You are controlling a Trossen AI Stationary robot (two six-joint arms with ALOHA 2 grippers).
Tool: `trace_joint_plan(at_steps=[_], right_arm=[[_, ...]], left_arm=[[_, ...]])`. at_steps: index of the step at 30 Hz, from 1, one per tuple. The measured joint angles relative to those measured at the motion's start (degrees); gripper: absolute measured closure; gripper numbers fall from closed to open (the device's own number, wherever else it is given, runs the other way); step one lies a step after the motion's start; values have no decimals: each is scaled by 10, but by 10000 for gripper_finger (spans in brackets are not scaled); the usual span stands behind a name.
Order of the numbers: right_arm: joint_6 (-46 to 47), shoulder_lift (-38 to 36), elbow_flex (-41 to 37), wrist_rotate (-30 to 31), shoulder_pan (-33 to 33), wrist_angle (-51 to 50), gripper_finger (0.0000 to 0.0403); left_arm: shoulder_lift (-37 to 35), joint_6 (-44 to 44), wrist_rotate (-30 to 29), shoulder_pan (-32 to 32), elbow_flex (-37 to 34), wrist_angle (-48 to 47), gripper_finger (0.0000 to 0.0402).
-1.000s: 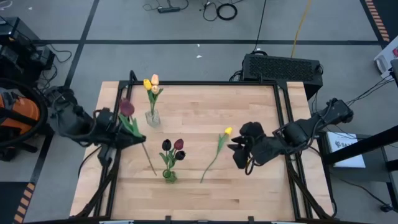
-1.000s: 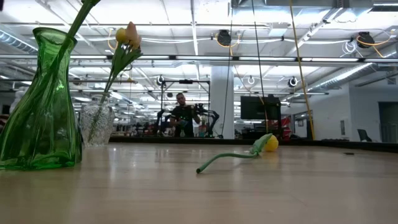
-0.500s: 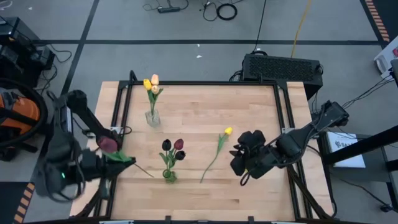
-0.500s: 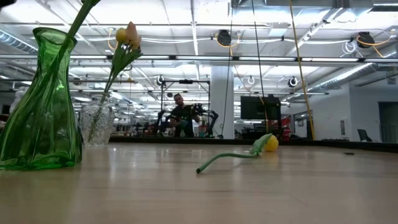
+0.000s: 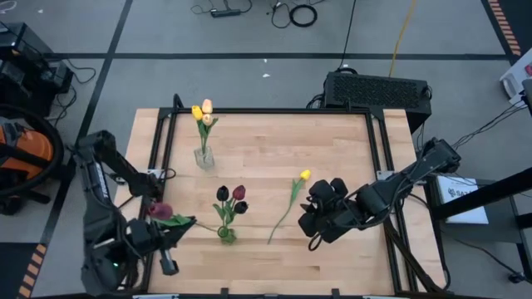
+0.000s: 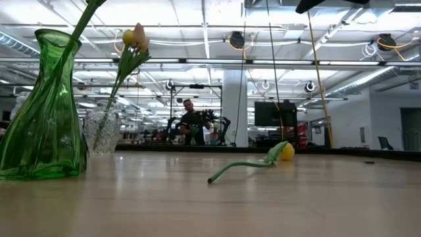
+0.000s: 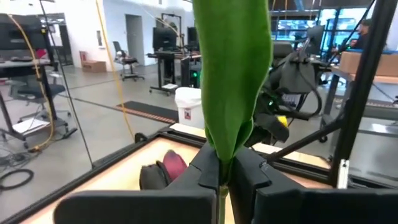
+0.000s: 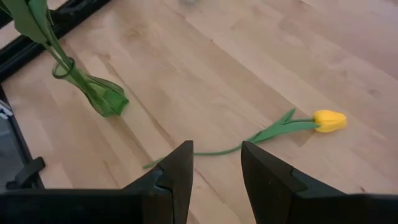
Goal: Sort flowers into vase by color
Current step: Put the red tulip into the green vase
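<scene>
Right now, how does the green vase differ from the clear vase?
The green vase is tinted green glass, while the clear vase is colourless. The green vase holds dark maroon tulips; the clear vase holds a yellow and a peach tulip. The green vase stands in the table's near half, left of the middle; the clear vase stands farther back, to the left. In the low view the green vase looks larger, though it is nearer that camera. Both stand upright and hold flowers.

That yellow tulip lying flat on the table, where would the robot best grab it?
Probably mid-stem of the yellow tulip, coming straight down from above. It lies flat, and the thin stem suits the right gripper, whose open jaws hover near it; the head looks soft.
</scene>
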Motion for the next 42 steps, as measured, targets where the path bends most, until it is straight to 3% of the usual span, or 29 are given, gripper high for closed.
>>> trace_joint_plan(at_steps=[7, 19, 35, 42], right_arm=[[0, 0, 0, -2, 0, 9, 276], [0, 0, 0, -2, 1, 24, 276], [0, 0, 0, -4, 4, 40, 276], [0, 0, 0, -4, 4, 40, 276]], left_arm=[[11, -105, 0, 8, -41, -35, 392], [22, -129, 23, 26, -58, -46, 392], [40, -303, 57, 48, -59, -209, 392], [30, -300, 52, 48, -59, -202, 392]])
